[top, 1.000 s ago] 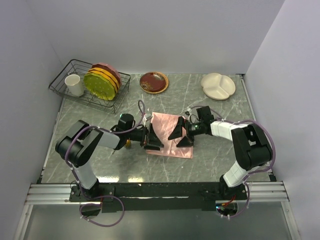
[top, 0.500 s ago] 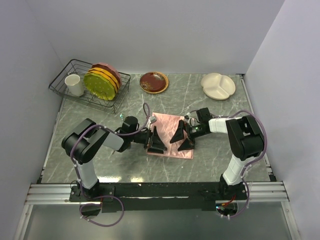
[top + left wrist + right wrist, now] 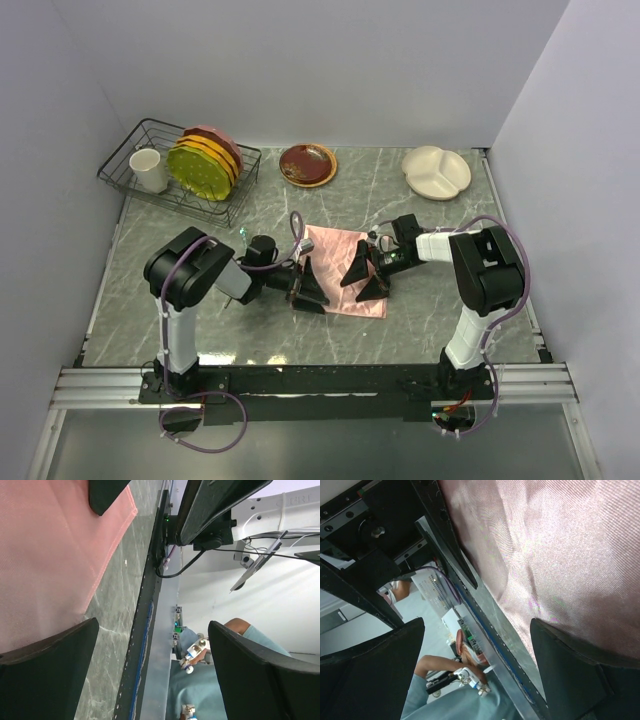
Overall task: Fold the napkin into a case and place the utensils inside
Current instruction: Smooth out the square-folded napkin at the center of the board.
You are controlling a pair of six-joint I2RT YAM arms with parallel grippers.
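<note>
Top external: napkin (image 3: 340,262) flat at the middle of table (image 3: 250,340), partly hidden under left gripper (image 3: 308,283) at its 8 o'clock edge and right gripper (image 3: 364,272) at 3 o'clock. Both spread wide, holding nothing.

Left wrist: napkin (image 3: 45,550) toward 10 o'clock, cut off by frame. Lettering on white arm link (image 3: 295,502) at 1 o'clock cropped, unreadable.

Right wrist: satin weave close up at 1 o'clock. Person in teal (image 3: 465,700) at 6 o'clock, unseen from above.
</note>
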